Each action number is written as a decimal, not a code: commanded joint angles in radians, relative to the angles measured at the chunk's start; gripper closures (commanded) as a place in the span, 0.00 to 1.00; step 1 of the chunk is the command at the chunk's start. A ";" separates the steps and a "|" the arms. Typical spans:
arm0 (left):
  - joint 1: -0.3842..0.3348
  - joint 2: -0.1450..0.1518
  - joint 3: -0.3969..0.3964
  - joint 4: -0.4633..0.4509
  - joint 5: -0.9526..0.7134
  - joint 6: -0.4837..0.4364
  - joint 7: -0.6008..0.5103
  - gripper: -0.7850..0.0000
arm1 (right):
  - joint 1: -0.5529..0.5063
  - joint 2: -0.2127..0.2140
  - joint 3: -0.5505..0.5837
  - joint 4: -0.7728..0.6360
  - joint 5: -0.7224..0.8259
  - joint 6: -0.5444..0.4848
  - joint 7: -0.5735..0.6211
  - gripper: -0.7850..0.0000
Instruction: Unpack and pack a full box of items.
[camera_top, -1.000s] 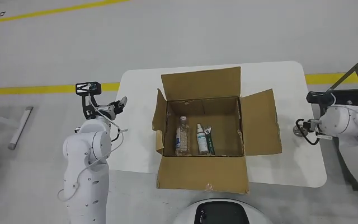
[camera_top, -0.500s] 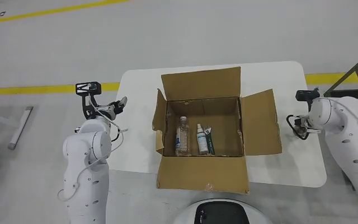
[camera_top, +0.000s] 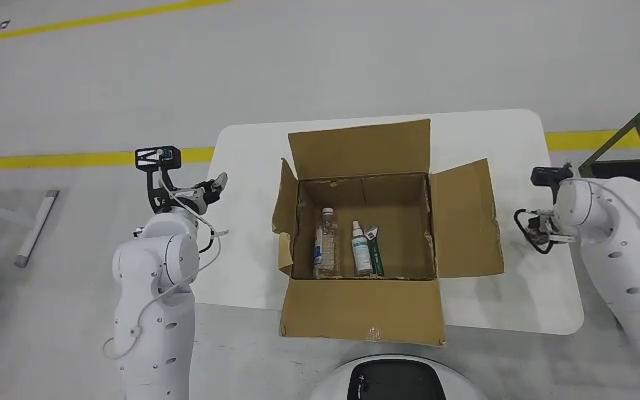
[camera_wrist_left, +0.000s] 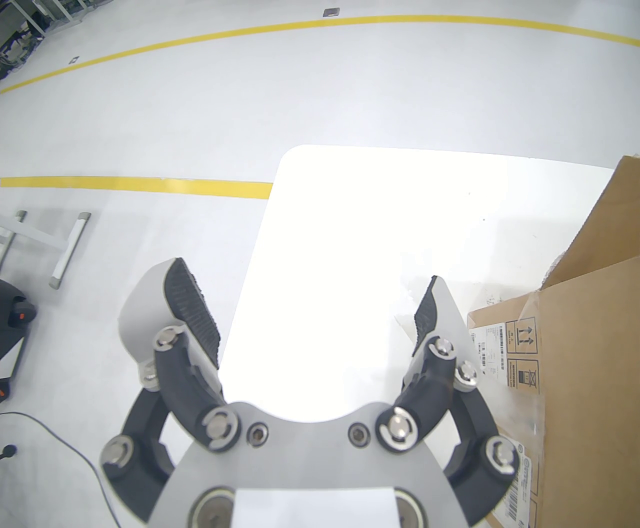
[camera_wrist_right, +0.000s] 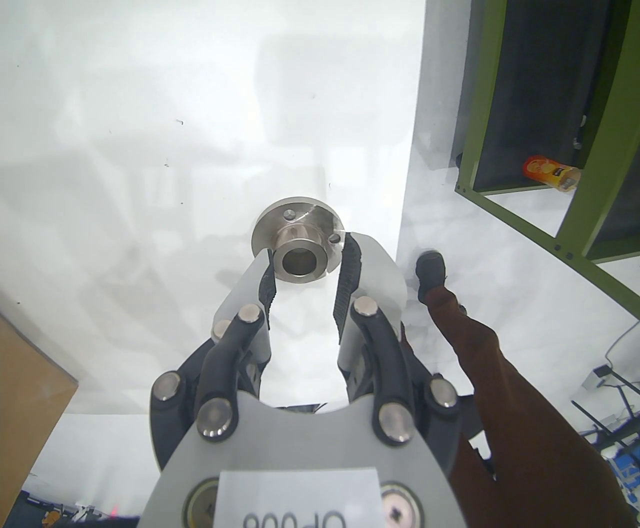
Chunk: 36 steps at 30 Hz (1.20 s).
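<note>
**On the right side: grip status and handling**

Near the right edge of the white counter, the right hand is part open at a round, silver steel flange with a bored hub. It stands apart from the open brown cardboard box. The left hand is spread wide and holds nothing.

Expect the flange to be heavy, rigid and slick, so a grip across the hub looks soundest.

The right wrist view resolves the part-open jaws. The top view supplies the box contents, among them a clear plastic bottle and a white bottle.
</note>
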 joint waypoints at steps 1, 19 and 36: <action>0.000 0.000 0.000 0.000 0.000 0.000 0.000 0.00 | -0.003 -0.005 0.004 -0.002 -0.004 -0.001 0.001 0.61; 0.000 0.000 0.000 0.000 0.000 0.000 0.000 0.00 | -0.009 -0.042 0.044 -0.006 -0.048 -0.002 0.002 0.62; 0.000 0.000 0.000 0.000 0.000 0.000 0.000 0.00 | -0.009 -0.067 0.068 0.007 -0.072 0.004 -0.004 0.60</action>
